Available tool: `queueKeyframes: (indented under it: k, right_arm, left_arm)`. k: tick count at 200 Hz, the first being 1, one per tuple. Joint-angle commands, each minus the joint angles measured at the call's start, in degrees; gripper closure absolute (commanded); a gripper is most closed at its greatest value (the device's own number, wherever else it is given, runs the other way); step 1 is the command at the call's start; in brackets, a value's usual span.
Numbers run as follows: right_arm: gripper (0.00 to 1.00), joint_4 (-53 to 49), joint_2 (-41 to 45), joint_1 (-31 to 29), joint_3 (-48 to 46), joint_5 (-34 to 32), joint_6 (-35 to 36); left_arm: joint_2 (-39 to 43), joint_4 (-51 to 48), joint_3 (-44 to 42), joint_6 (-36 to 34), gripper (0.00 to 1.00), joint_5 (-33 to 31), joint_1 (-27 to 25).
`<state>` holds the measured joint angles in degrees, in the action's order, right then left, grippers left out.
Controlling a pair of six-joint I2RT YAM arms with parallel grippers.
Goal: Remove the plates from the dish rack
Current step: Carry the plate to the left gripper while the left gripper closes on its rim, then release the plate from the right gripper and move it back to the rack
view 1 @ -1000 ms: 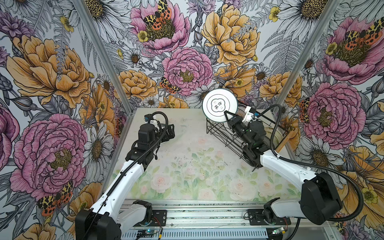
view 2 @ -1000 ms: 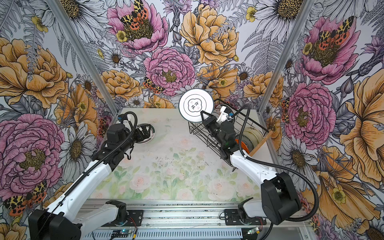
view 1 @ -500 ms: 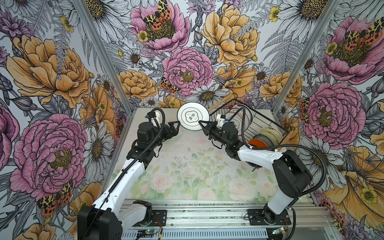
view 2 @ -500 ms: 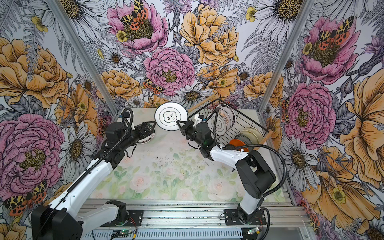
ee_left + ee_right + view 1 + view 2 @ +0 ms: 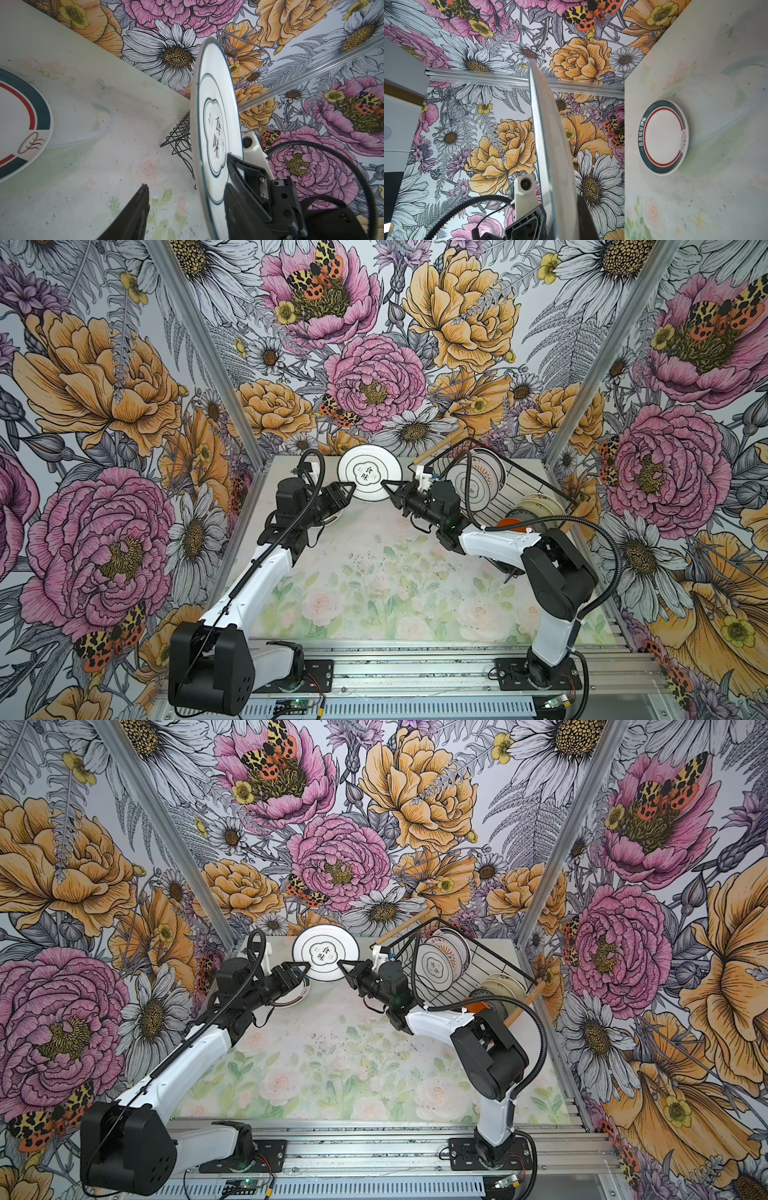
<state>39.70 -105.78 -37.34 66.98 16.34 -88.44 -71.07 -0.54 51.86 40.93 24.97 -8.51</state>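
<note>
The right gripper is closed on the 4 o'clock rim of a white plate, which is held on edge over the 12 o'clock end of the table. The plate's 8 o'clock rim is met by the left gripper. Its jaws are set partly apart, and in the left wrist view one finger is seen clear of the plate. A ringed plate is laid flat on the table under that gripper. At 3 o'clock, more plates are stood in the dish rack.
</note>
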Motion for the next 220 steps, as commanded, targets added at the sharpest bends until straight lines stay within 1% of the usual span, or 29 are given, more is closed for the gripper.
queueKeyframes:
  k: [1,22,69,82,96,116,124,133,142,152,154,157,161,164,175,183,192,205,220]
  right_arm:
    - [1.0,2.84,-0.15,-0.62,3.15,1.2,2.81]
    - [1.0,1.75,-0.19,-0.86,3.91,1.47,4.59]
    - [1.0,1.03,-1.49,-1.35,5.96,3.16,6.04]
    - [0.96,0.57,-1.67,-1.48,6.66,3.67,6.76]
    - [0.89,-0.33,-1.56,-1.55,7.4,4.27,8.11]
    - [0.72,-1.99,-1.06,-1.51,7.86,4.71,10.37]
    - [0.61,-3.15,-0.8,-1.34,8.22,5.05,11.51]
    - [0.52,-4.55,-0.35,-1.2,8.66,5.49,13.25]
    - [0.44,-6.34,-0.15,-0.9,9.39,6.28,14.99]
    - [0.3,-9.25,0.0,-0.51,10.75,7.83,17.32]
    - [0.29,-10.01,0.06,-0.42,11.14,8.14,17.67]
    - [0.24,-11.43,0.11,-0.24,11.7,8.57,18.78]
    - [0.21,-13.29,0.28,-0.07,12.36,8.92,20.16]
    - [0.14,-15.17,0.43,0.05,12.9,9.16,21.18]
    - [0.1,-22.79,1.19,0.64,15.15,9.27,27.35]
    - [0.01,-28.83,1.97,1.15,16.76,8.34,32.35]
    - [0.0,-37.19,3.02,1.6,19.59,6.73,39.05]
    - [0.01,-48.56,4.41,2.0,24.14,1.86,48.94]
    - [0.01,-56.21,6.62,2.35,27.31,-2.74,58.06]
  left_arm:
    - [-0.7,0.65,1.92,1.19,0.51,2.35,0.94]
    - [-1.32,0.54,2.15,1.83,0.63,3.09,1.5]
    - [-3.27,2.15,2.28,3.51,0.81,6.64,2.26]
    - [-3.95,2.4,2.52,3.91,0.86,7.52,2.44]
    - [-4.33,2.45,2.71,4.21,0.92,8.51,2.79]
    - [-4.52,2.66,2.64,5.01,0.95,9.6,3.82]
    - [-4.44,2.61,2.64,5.27,0.96,10.12,4.47]
    - [-4.35,2.43,2.59,5.69,1.0,10.84,5.44]
    - [-4.14,2.54,2.31,6.18,1.0,11.75,6.57]
    - [-3.79,2.73,2.11,6.85,1.0,12.77,7.8]
    - [-3.68,2.75,2.07,6.92,1.0,13.01,8.16]
    - [-3.5,2.69,1.95,7.09,1.0,13.21,8.52]
    - [-3.32,2.53,1.9,7.26,1.0,13.53,9.12]
    - [-3.18,2.41,1.86,7.39,1.0,13.75,9.61]
    - [-2.45,1.79,1.76,7.63,1.0,14.91,11.37]
    - [-1.8,1.16,1.77,7.84,1.0,15.56,12.87]
    - [-1.07,0.04,1.82,7.75,1.0,15.95,14.59]
    - [-0.16,-2.22,2.05,7.07,1.0,16.21,16.83]
    - [0.25,-5.93,2.71,5.65,1.0,15.64,18.95]
